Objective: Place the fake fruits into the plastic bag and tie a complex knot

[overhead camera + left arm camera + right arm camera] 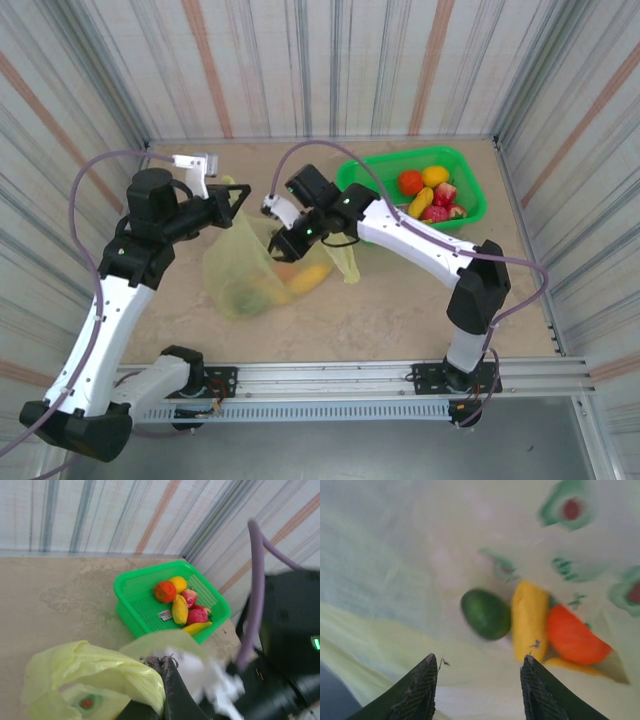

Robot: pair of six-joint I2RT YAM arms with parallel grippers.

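From the overhead camera I see the sandy worktop [400, 320] walled in by striped panels, and the biggest thing on it is the plastic bag [232, 268], pale yellow-green and crumpled, standing just left of centre, toward 9 o'clock. The green mesh basket [365, 178] sits close beside it, up at 1 o'clock near the back corner. My left fingers [240, 200] are closed at the bag's upper edge at its 12 o'clock side. On the left wrist camera, thin plastic bunches right at their dark tips [167, 685], so I read that as a grip on the bag. My right fingers [283, 243] are in the bag's open mouth. Their wrist camera looks down into the bag past two spread tips with nothing between them, so they are open and hold nothing. Some of the fake fruits lie inside the bag: an orange round one [572, 636], a yellow banana [530, 620] touching it, and a green one [486, 614] just beside the banana at its 9 o'clock. The basket holds an orange fruit [410, 182], a lemon [435, 175], a second banana [420, 203] and red pomegranates [438, 212].
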